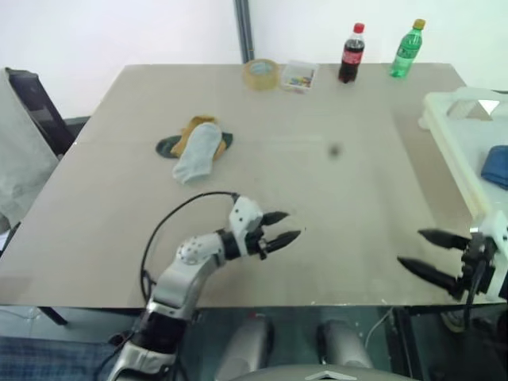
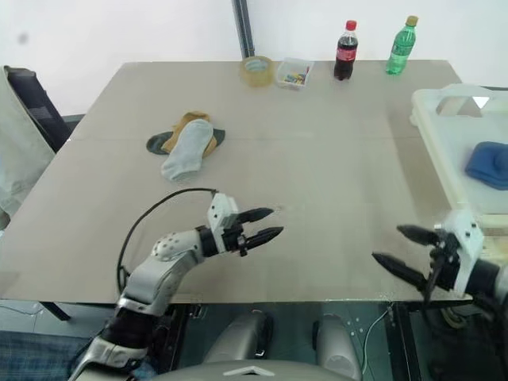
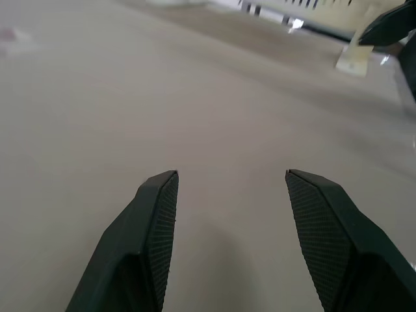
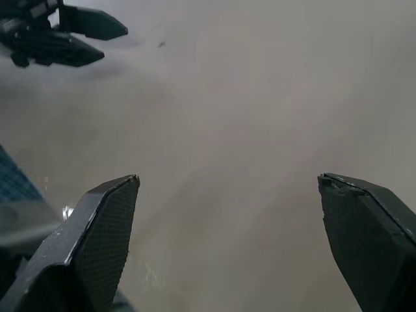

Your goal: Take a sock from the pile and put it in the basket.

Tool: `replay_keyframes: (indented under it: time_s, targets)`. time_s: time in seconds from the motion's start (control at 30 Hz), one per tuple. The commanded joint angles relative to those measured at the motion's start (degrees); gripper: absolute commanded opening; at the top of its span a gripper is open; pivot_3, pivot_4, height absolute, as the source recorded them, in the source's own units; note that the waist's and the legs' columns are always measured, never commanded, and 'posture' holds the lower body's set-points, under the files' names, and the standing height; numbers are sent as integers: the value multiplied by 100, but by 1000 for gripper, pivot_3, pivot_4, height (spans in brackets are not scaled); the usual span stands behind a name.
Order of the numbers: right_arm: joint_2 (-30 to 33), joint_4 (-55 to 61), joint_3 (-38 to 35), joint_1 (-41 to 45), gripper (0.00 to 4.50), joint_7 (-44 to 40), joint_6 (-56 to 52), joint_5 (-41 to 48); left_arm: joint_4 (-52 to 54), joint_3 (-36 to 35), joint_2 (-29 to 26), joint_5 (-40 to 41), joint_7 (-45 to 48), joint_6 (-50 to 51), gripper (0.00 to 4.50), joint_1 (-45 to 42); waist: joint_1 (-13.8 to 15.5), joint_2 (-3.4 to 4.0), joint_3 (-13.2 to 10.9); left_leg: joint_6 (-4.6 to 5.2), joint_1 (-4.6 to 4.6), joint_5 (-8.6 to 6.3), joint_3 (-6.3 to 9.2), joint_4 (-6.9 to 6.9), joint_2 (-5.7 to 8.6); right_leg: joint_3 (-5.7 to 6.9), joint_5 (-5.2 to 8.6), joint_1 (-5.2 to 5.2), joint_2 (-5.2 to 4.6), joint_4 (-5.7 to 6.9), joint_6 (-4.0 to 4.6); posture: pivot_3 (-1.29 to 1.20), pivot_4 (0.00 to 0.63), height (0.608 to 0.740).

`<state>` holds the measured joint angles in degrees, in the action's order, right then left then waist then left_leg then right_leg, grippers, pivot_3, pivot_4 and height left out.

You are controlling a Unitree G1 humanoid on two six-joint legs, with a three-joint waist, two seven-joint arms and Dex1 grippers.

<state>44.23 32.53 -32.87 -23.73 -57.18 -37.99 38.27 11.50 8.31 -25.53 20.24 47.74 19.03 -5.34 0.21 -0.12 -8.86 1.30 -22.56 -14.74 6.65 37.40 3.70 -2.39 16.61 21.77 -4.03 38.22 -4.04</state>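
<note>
The pile [image 1: 197, 147] lies on the far left part of the table: a light grey sock on top of a mustard-yellow and a dark green one. The cream-white basket [image 1: 456, 147] stands at the table's right edge with a blue sock [image 1: 497, 165] inside. My left gripper [image 1: 289, 225] hovers open and empty over the near middle of the table, well short of the pile. My right gripper [image 1: 413, 249] stands wide open and empty at the near right, just in front of the basket.
At the table's far edge stand a roll of tape [image 1: 261, 74], a small clear box [image 1: 298, 76], a cola bottle [image 1: 352, 53] and a green bottle [image 1: 407, 49]. A chair [image 1: 32, 103] stands off the left side. The table's near edge [image 1: 317, 303] runs under both arms.
</note>
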Motion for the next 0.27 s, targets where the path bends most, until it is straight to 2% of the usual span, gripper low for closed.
replay_keyframes:
  time_s: [0.03,0.13,0.27]
  targets:
    - [-21,-255,-456,-287,4490,-543,579,24,764,-508,-579,236,138,297,2871,625,-21,-2,-2,-1,8,-1,1,-4,-4,0,0,-7,-3,-3,1,0,150,740]
    - [59,-415,-695,-481,4490,-901,743,203,1241,-893,-1002,336,144,397,2871,1228,-29,2,-1,-1,13,-1,2,-13,-9,0,2,-11,-6,-9,3,0,150,740]
    - [171,-635,-754,-578,4490,-1225,961,159,1694,-1399,-1204,607,86,520,2871,1772,10,1,-2,-1,6,-2,3,-13,-11,-11,2,-13,-13,-26,3,0,150,740]
